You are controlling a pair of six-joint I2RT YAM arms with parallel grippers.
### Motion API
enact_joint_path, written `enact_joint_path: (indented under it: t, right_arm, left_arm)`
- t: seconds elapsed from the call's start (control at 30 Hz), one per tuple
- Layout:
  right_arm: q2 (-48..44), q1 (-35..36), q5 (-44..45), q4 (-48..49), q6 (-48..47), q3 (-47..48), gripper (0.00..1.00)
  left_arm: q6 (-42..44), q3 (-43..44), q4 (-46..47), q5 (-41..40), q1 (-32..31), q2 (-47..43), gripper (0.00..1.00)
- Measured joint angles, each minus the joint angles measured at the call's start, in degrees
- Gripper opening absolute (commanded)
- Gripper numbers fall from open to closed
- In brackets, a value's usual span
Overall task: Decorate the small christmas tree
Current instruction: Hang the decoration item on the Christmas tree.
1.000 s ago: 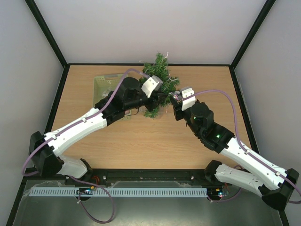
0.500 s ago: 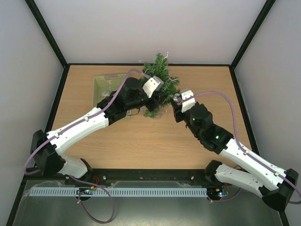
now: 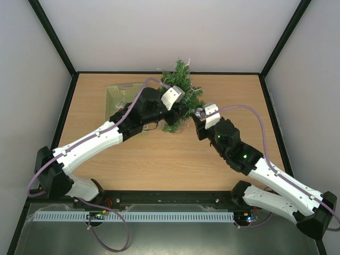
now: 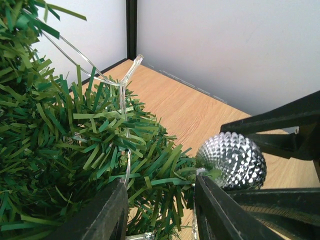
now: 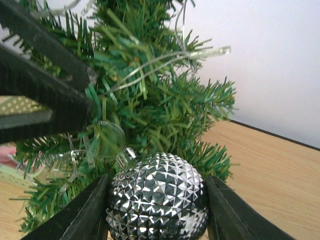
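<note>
Step in hand, as judged: hanging a bauble on the small christmas tree (image 3: 180,87). The tree stood upright on the table (image 3: 159,154), directly ahead of both grippers and touching each.

Left gripper (image 4: 160,182): fingers closed part-way on a lower branch tuft, needles filling the gap and touching both inner faces. Read as a steadying hold on the tree. A clear light string (image 4: 122,85) ran over the foliage just above and ahead of these fingers.

Right gripper (image 5: 156,180): clamped on a faceted silver bauble (image 5: 157,200), one finger on each side of it. The bauble's cap pointed forward into the lower branches, which touched it. Whether a hanging loop had caught a needle tip could not be told; the cap area was half hidden by foliage.

Next move, as judged: the right gripper must push a little further in so the loop sits over a branch, and let go only once the branch bears the weight. The left gripper should hold the tree firm meanwhile, since a sideways nudge could tip it.

Containers: one pale green basket (image 3: 116,95), outboard of the left gripper and just beside its wrist. The arm covered its near side. A few pale items showed inside, too small to name.
</note>
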Motion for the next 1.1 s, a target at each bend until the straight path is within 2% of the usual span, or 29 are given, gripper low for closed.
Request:
enact_joint_path:
  t: [0.67, 1.1]
  right_arm:
    - [0.35, 0.00, -2.84, 3.02, 1.44, -3.61, 0.33]
    - [-0.85, 0.00, -2.84, 3.45, 3.34, -4.52, 0.70]
  left_arm:
    - [0.02, 0.00, 0.00, 0.02, 0.00, 0.02, 0.40]
    - [-0.50, 0.00, 0.04, 1.07, 0.00, -0.07, 0.46]
